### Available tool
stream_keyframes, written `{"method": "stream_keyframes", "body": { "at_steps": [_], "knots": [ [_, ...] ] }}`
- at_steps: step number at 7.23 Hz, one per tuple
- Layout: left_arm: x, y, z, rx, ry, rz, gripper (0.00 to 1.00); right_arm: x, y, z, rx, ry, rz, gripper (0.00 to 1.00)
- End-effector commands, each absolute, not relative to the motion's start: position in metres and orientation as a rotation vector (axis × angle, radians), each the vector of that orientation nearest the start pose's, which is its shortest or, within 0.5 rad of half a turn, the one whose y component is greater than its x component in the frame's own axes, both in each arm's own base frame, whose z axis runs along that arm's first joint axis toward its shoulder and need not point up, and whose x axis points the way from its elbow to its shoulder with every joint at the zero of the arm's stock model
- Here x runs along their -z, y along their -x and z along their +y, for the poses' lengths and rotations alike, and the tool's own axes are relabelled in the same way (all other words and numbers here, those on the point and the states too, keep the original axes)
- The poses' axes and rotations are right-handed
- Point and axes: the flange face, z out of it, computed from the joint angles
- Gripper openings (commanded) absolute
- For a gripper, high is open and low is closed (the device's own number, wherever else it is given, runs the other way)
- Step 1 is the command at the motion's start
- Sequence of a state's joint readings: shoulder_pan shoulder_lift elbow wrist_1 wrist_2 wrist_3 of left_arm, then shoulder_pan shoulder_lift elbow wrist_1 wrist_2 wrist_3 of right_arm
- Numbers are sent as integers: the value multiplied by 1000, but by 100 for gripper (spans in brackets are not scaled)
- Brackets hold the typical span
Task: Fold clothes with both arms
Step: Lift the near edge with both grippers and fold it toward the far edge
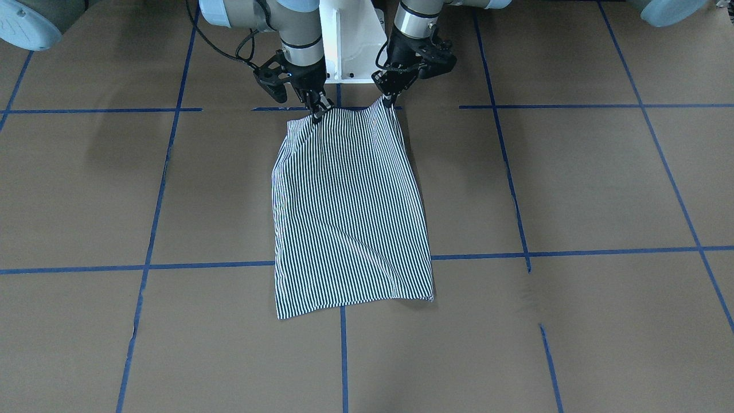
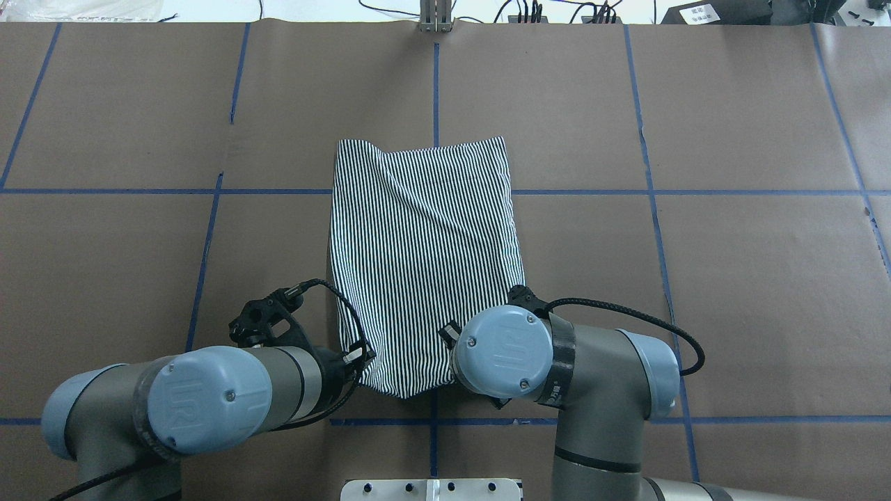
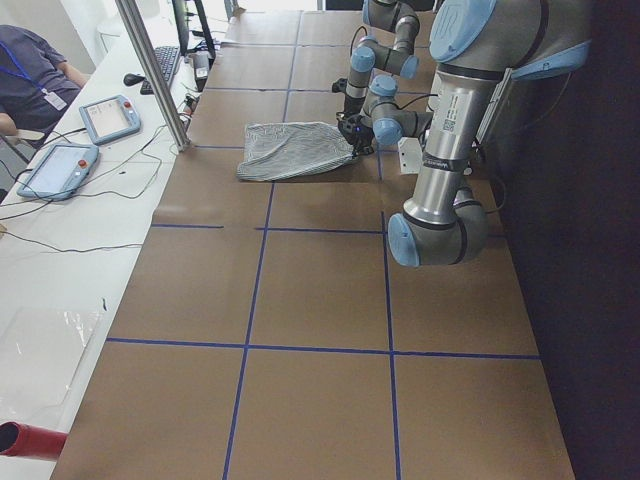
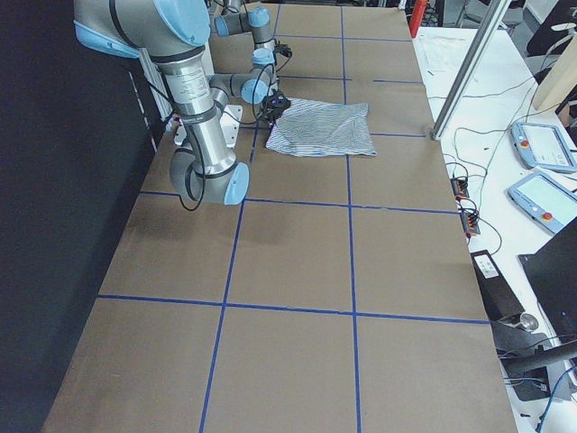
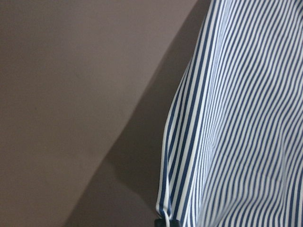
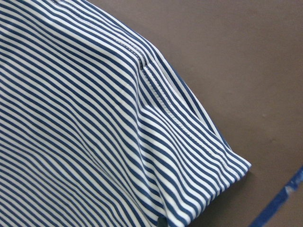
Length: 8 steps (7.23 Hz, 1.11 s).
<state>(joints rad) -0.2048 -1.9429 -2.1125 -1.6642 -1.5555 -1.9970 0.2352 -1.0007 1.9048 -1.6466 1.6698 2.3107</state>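
Shirt (image 1: pixel 350 218) lies just in front of the base (image 1: pixel 350 40), folded into a narrow strip with sleeves and collar out of sight. My left gripper (image 1: pixel 389 102) pinches one base-side corner, and my right gripper (image 1: pixel 316 113) pinches the other. I judge the crosswise fold is still to do.

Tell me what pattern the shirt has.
Thin navy-and-white stripes on the shirt, clearest in the right wrist view.
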Motion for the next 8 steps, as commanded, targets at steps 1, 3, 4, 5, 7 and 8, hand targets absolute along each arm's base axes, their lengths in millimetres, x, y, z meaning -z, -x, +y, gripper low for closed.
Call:
{"method": "stream_keyframes", "body": {
  "at_steps": [1, 3, 4, 5, 7, 8],
  "knots": [
    [-201, -469, -208, 537, 127, 1009, 0, -200, 552, -239, -839, 327, -826, 0],
    [-201, -473, -208, 538, 129, 1007, 0, -197, 549, -258, -812, 273, -853, 0],
    [-203, -473, -219, 568, 116, 1003, 0, -186, 535, -287, -809, 226, -894, 0],
    [-196, -458, -250, 621, 84, 1026, 0, -181, 521, -323, -847, 196, -947, 0],
    [-185, -452, -339, 752, -6, 1032, 0, -180, 539, -391, -850, 114, -960, 0],
    [-197, -467, -380, 790, -41, 1032, 0, -179, 563, -424, -855, 89, -930, 0]
  ]
}}
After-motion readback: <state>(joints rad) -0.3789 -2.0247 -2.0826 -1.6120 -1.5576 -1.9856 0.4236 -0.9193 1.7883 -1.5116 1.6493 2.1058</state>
